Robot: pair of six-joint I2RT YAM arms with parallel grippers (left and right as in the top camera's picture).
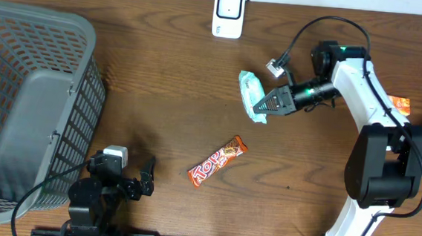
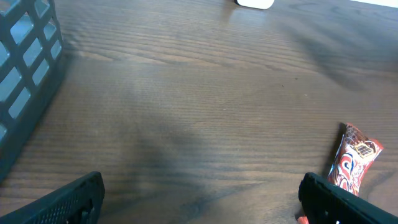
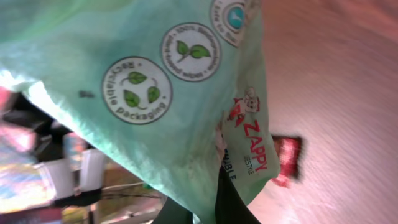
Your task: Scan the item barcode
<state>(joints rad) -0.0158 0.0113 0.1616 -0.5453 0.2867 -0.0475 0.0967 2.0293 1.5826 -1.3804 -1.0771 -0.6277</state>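
one item picked: right gripper clamped on green wipes packet, right of centre, not yet at scanner at far edge; scan pending, left gripper open near-left.

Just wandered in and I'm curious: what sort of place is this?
Probably a mock shop checkout on a wooden table: a grey plastic basket, a white scanner-like device, a Top snack bar and a green Zappy pack.
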